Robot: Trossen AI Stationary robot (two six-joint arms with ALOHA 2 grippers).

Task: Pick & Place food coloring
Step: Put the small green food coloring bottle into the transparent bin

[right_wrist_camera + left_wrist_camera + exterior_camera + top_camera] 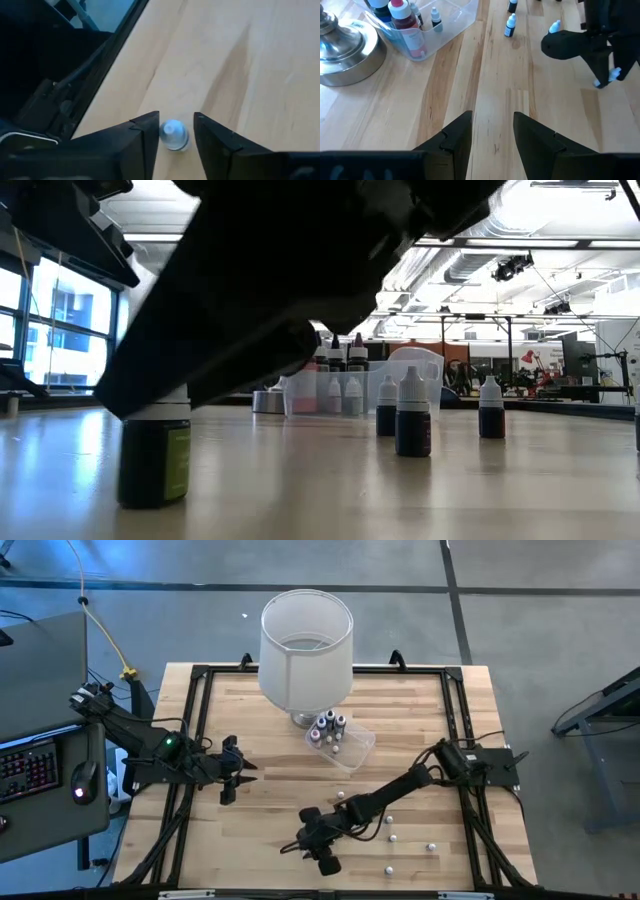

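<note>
One white lampshade (pixel 306 648) stands at the far middle of the table (pixel 270 790), on one metal base (pixel 342 50). One clear plastic tub (pixel 341 744) lies just near of it, and about seven food coloring bottles (pixel 329 727) stand in it; the exact number cannot be told. Loose on the wood to the near right, five small white-capped bottles (pixel 392 836) show from above. One more bottle (pixel 173 134) sits between the fingers of the right gripper (pixel 175 135). Two dark arms reach over the table, one from the left and one from the right.
</note>
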